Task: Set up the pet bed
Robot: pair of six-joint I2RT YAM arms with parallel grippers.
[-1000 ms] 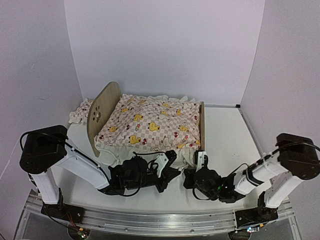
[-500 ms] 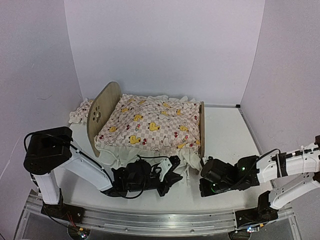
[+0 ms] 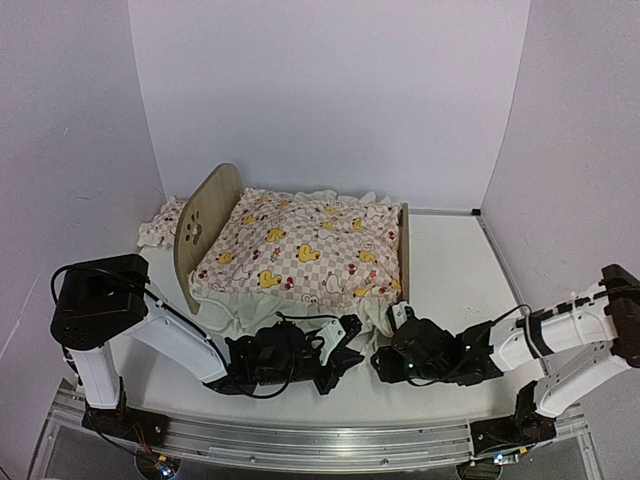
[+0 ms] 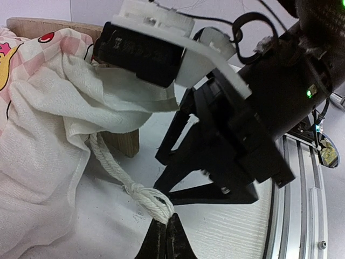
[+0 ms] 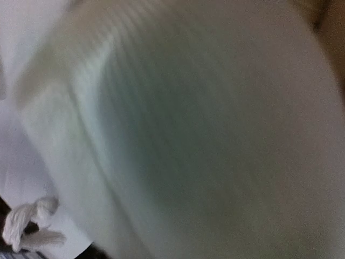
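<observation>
Pet bed (image 3: 205, 228): plywood frame with a rounded paw-cutout headboard, left of centre on the tabletop (image 3: 455, 270).
Near edge: left gripper (image 4: 164, 237) pinched tight on the knot of a twisted white cord (image 4: 116, 167).
Right gripper (image 3: 397, 322) is at the bed's near foot corner, against soft white fabric; jaws about half open; can't tell whether they're moving.
Pink checkered duck-print cover (image 3: 300, 250) drapes over the frame.
Ruffled pillow (image 3: 160, 222) lies beyond the headboard, by the left edge.

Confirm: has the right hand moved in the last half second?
Yes: the right hand moved left, closer to the light plywood pet bed's footboard corner.
</observation>
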